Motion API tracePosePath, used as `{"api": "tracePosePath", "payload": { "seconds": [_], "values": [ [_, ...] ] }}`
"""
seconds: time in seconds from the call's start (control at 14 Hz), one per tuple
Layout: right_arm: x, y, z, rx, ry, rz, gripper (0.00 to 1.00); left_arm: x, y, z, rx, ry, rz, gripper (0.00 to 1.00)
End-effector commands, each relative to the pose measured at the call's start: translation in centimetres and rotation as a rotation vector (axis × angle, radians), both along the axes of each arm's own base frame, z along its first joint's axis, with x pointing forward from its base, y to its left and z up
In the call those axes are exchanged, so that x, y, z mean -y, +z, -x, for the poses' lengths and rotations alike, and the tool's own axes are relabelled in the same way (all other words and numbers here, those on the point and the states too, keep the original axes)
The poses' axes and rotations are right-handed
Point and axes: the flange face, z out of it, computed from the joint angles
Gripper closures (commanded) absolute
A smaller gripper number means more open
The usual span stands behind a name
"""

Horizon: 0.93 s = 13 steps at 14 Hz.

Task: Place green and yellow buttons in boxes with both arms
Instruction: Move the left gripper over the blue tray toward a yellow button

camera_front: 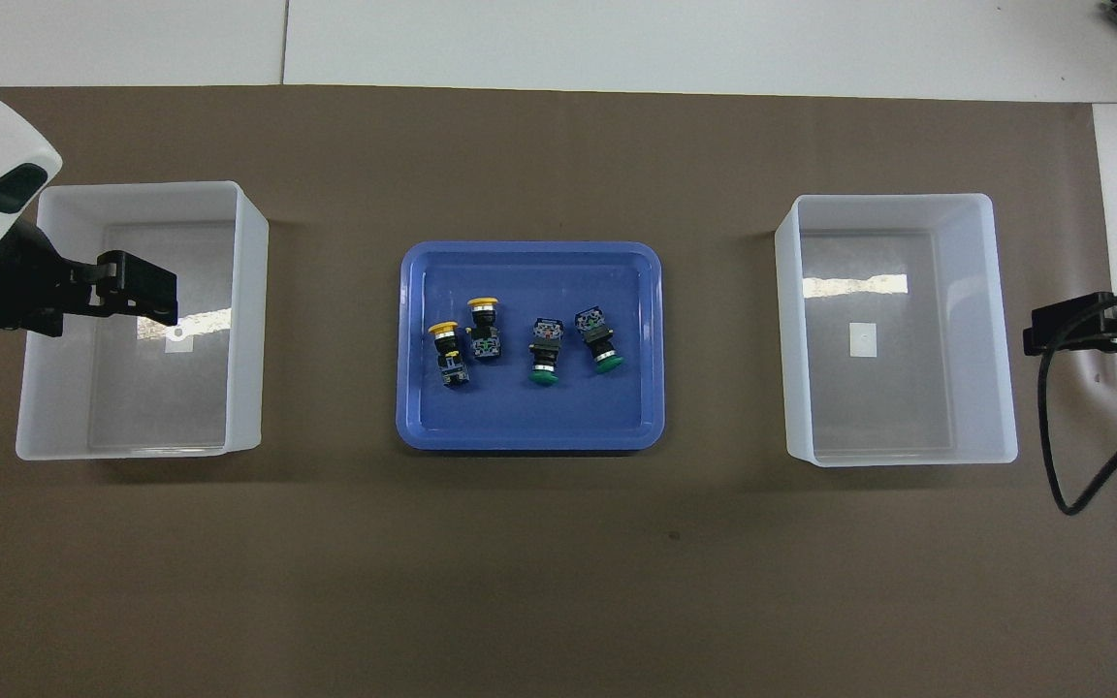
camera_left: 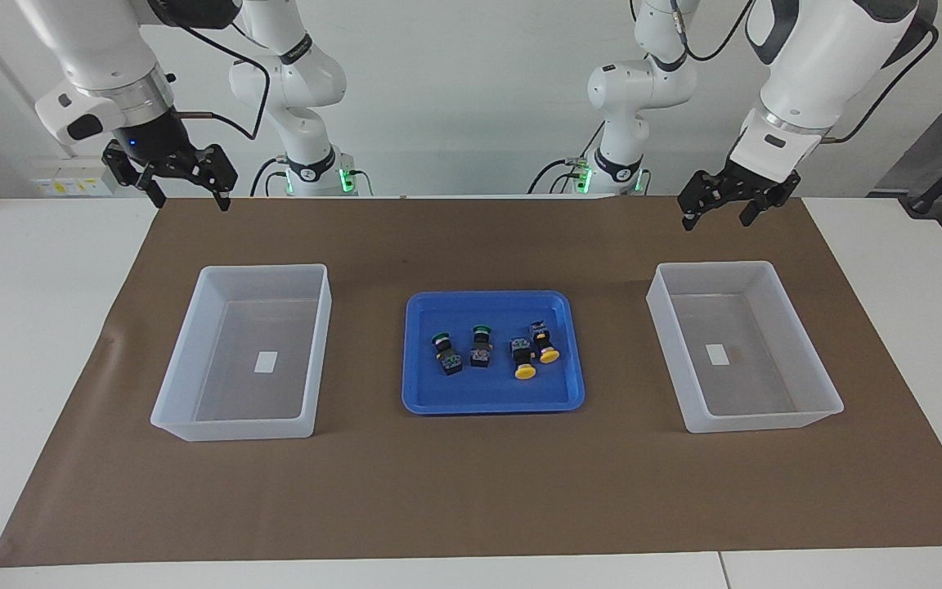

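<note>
Nothing is sorted yet. The left gripper (camera_left: 718,209) hangs with its jaws apart above one bare box (camera_left: 743,343); all four buttons (camera_left: 491,350) lie in the blue tray (camera_left: 493,398) between both grippers; the right gripper (camera_left: 181,183), jaws apart too, hangs just outside the other box (camera_left: 246,352)

White wall (camera_left: 471,98) (plain), white table (camera_left: 29,327)
</note>
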Motion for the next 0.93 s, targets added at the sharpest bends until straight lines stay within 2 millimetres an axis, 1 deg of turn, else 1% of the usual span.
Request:
{"api": "tracePosePath", "payload": {
  "seconds": [0.0,0.07,0.14,0.21,0.29,0.36,0.43,0.57,0.71,0.79,0.86],
  "values": [
    [0.3,0.1,0.6,-0.006,0.023,0.003,0.00,0.0,0.2,0.6,0.016,-0.009,0.013,0.00],
    [0.1,0.1,0.6,-0.006,0.026,0.003,0.00,0.2,0.1,0.6,0.025,-0.010,0.015,0.00],
    [0.2,0.1,0.6,-0.008,0.025,0.003,0.00,0.2,-0.3,0.4,0.044,-0.008,0.017,0.00],
    [0.3,0.1,0.6,-0.008,0.023,0.003,0.00,0.4,-0.9,0.5,0.062,-0.011,0.018,0.00],
    [0.1,0.1,0.6,-0.006,0.026,0.003,0.00,0.9,-1.9,0.5,0.082,-0.008,0.027,0.00],
    [0.2,0.1,0.6,-0.008,0.025,0.003,0.00,2.1,-3.3,0.4,0.097,-0.014,0.044,0.00],
    [0.1,0.1,0.6,-0.006,0.026,0.003,0.00,4.0,-5.0,0.6,0.103,-0.036,0.048,0.00],
    [0.1,0.1,0.6,-0.006,0.026,0.003,0.00,6.2,-7.9,0.6,0.144,0.017,0.064,0.00],
    [0.3,0.1,0.6,-0.008,0.023,0.003,0.00,9.3,-11.4,0.2,0.167,0.047,0.085,0.00],
    [0.2,0.1,0.6,-0.006,0.025,0.003,0.00,10.1,-13.2,0.2,0.179,0.062,0.095,0.00],
    [0.2,0.1,0.6,-0.006,0.025,0.003,0.00,10.4,-14.9,0.2,0.190,0.067,0.101,0.00]
  ]
}}
